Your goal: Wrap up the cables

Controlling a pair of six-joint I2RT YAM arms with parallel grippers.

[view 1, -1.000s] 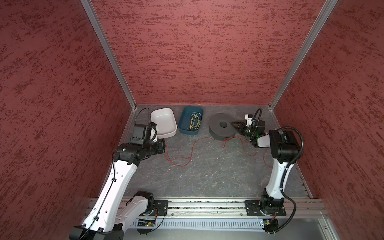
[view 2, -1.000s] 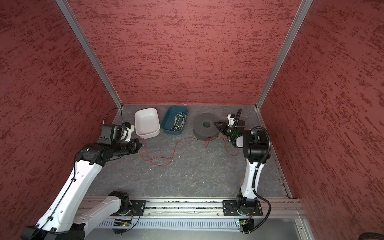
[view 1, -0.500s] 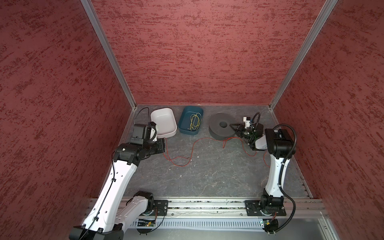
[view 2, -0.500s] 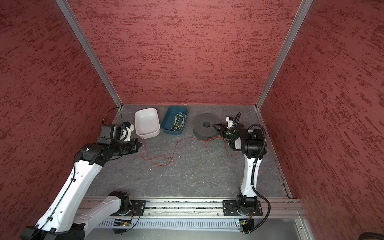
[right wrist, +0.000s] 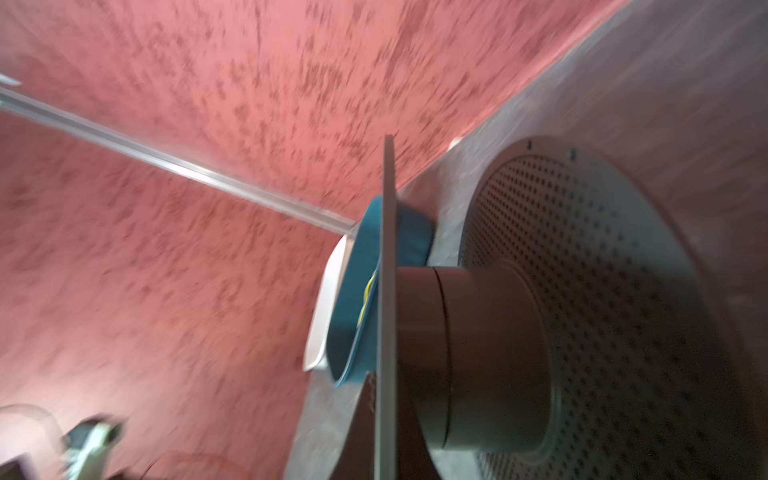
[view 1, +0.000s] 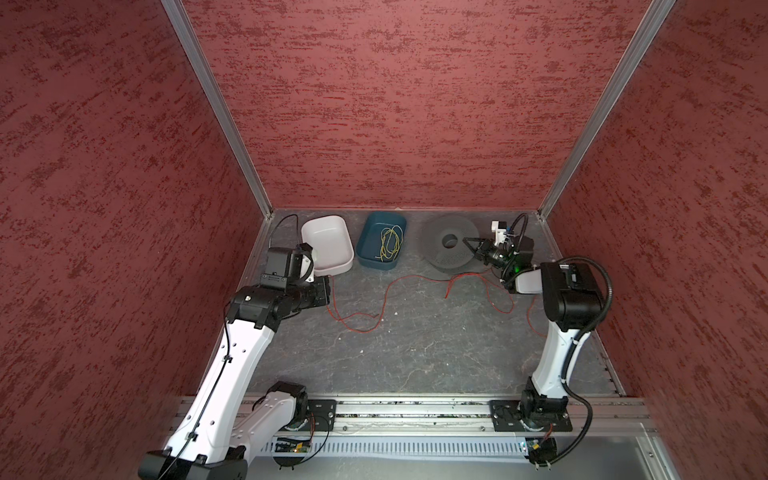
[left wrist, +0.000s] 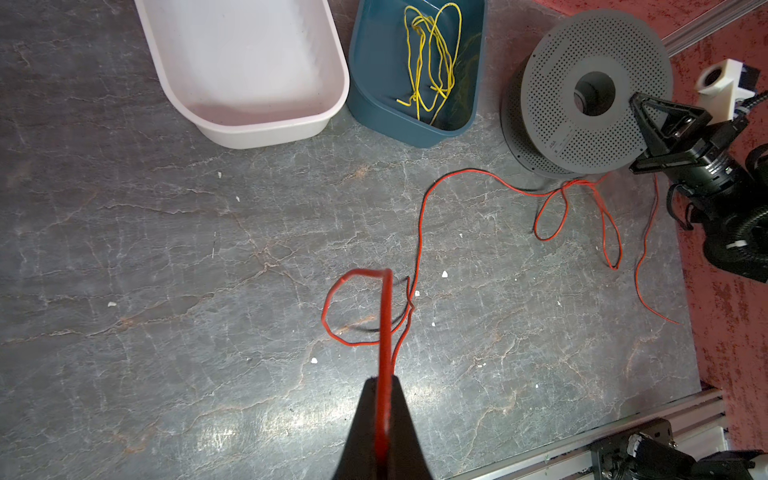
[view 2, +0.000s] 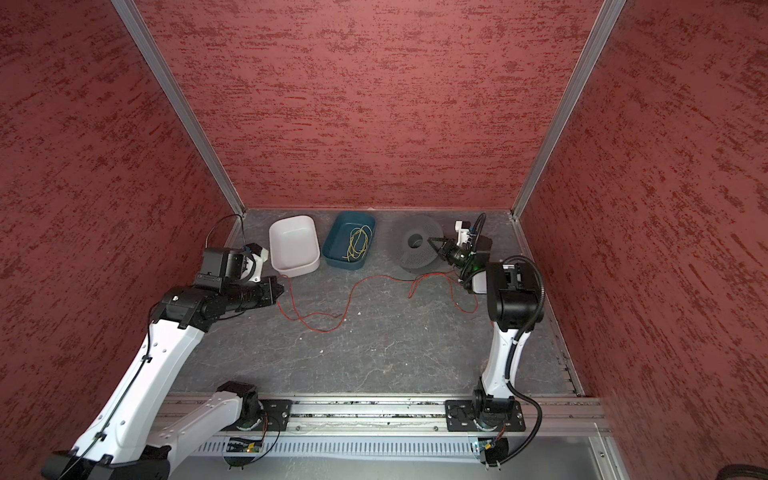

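Setup for the first wrap, both arms holding on

My left gripper [left wrist: 384, 386] is closed tight on one end of the red cable [left wrist: 419, 232], I reckon so I can feed it with a bit of tension. The rest lies slack across the table [view 1: 415, 353], looping up to the foot of the grey spool [left wrist: 552, 95]. My right gripper [left wrist: 638, 104] is clamped on the spool's top flange, probably to steady or turn it for winding. The hub looks bare so far.
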